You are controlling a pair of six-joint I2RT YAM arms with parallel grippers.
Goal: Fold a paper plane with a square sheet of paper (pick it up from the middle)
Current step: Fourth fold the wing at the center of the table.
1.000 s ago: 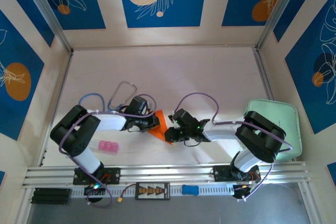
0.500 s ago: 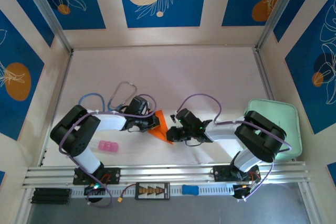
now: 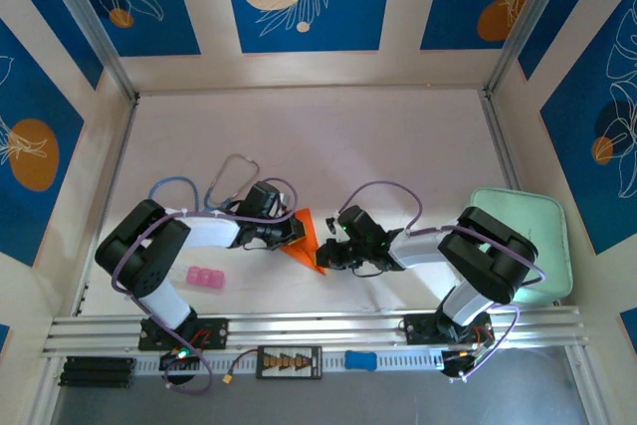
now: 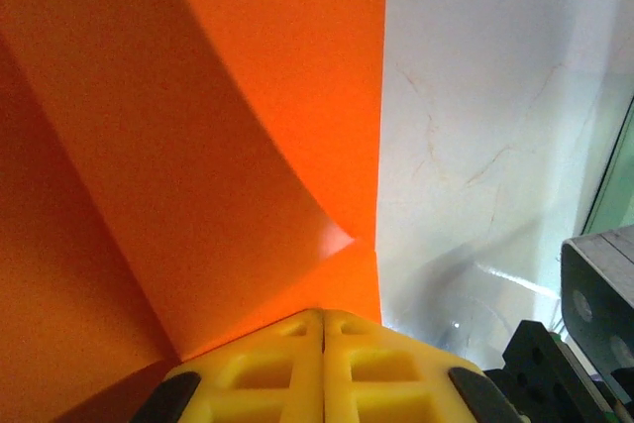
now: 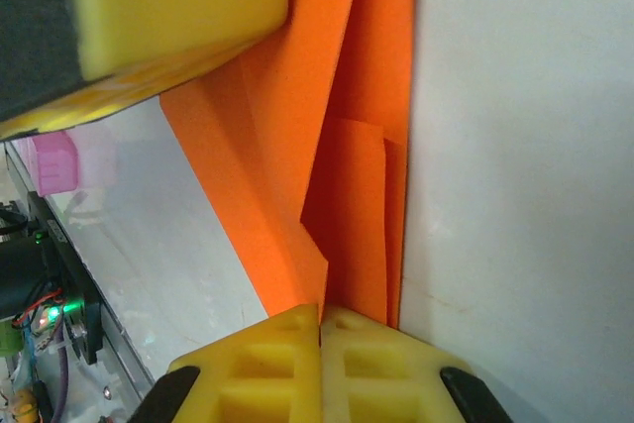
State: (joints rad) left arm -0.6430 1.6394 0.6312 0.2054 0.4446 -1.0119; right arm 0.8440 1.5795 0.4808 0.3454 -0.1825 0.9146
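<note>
The square sheet of paper [image 3: 307,234] is bright orange and partly folded into a narrow pointed shape, lying on the white table between both arms. My left gripper [image 3: 294,236] is shut on its left side; in the left wrist view the yellow fingertips [image 4: 324,316] meet on the paper [image 4: 198,146], with a curved flap rising beyond them. My right gripper [image 3: 324,258] is shut on the near right edge; in the right wrist view a layer of paper [image 5: 347,195] runs into the seam between its fingers [image 5: 320,312]. The left gripper's yellow finger [image 5: 178,7] hangs over the paper's far end.
A pink block [image 3: 206,278] lies near the left arm's base. A pale green tray [image 3: 528,236] sits at the right, partly under the right arm. Loose cable loops [image 3: 234,176] lie behind the left arm. A metal rail [image 3: 318,330] runs along the near edge.
My right gripper has closed onto the paper's near edge and stayed in place. The left gripper has stayed shut in place.
</note>
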